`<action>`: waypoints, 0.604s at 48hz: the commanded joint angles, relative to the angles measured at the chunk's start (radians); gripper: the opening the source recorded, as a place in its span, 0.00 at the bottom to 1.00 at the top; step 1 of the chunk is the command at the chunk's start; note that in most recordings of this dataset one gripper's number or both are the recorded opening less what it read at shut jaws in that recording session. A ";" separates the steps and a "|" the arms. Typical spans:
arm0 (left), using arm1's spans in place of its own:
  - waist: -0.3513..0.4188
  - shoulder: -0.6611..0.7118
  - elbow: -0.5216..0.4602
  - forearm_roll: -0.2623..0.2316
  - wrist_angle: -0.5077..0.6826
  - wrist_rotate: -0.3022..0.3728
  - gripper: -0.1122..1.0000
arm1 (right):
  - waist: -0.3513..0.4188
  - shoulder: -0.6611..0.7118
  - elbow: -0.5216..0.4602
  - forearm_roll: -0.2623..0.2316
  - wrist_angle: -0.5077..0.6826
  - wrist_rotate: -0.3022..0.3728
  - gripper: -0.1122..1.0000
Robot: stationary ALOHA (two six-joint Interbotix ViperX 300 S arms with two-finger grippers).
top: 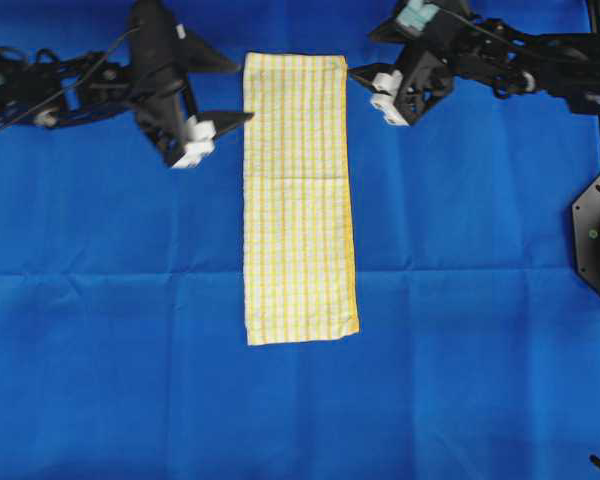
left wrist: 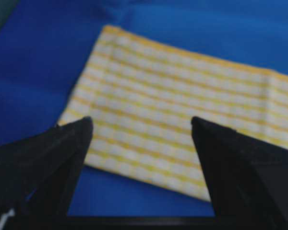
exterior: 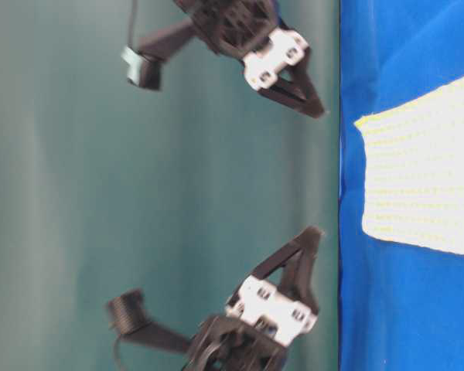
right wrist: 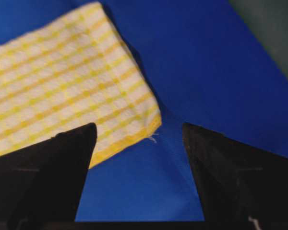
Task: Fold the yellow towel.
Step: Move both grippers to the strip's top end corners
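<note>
We see the yellow towel [top: 298, 195] lying flat as a long strip down the middle of the blue cloth [top: 110, 330] on the bench, one short end near the far edge. Our left hand [top: 212, 132] and right hand [top: 372, 88] flank that end, both spread wide and holding nothing. We judge this the approach; next, each hand needs to pinch its own far corner.
</note>
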 commanded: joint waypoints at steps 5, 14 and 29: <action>0.054 0.101 -0.064 0.000 -0.061 0.000 0.83 | -0.009 0.078 -0.049 0.029 -0.048 0.002 0.77; 0.083 0.210 -0.095 0.000 -0.143 -0.006 0.85 | -0.012 0.163 -0.078 0.064 -0.071 0.002 0.77; 0.127 0.314 -0.138 -0.012 -0.153 -0.041 0.74 | -0.012 0.225 -0.103 0.143 -0.097 0.002 0.76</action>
